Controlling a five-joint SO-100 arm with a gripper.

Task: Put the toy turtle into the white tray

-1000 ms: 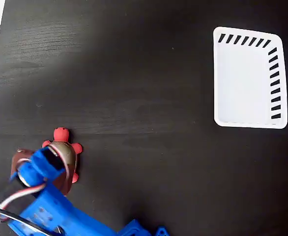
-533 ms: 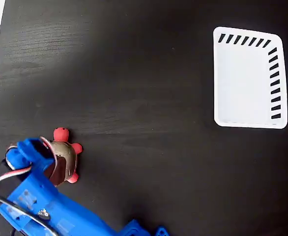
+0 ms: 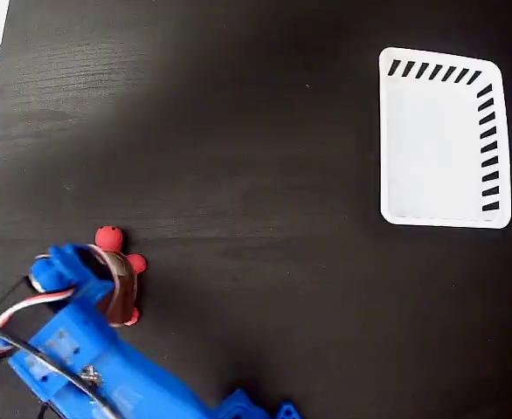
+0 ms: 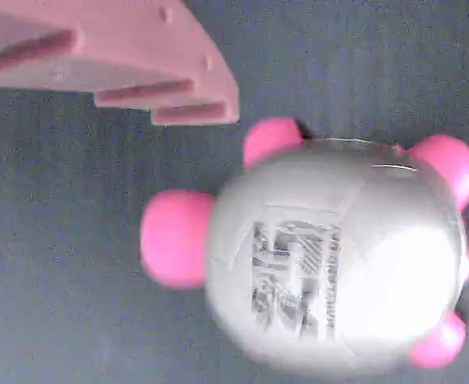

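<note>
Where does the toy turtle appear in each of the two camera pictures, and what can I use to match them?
Fixed view: the toy turtle lies at lower left on the black table, partly under the blue arm.
Wrist view: the toy turtle fills the centre and right, shell label facing the camera.
Shared landmark: its round head, red in the fixed view and pink in the wrist view.

Even, soft light leaves the fixed view sharp, the matte black wood-grain table paling to a grey sheen at its upper left, while the wrist view is blurry and washed out, glare whitening the small squishy turtle's domed shell.
</note>
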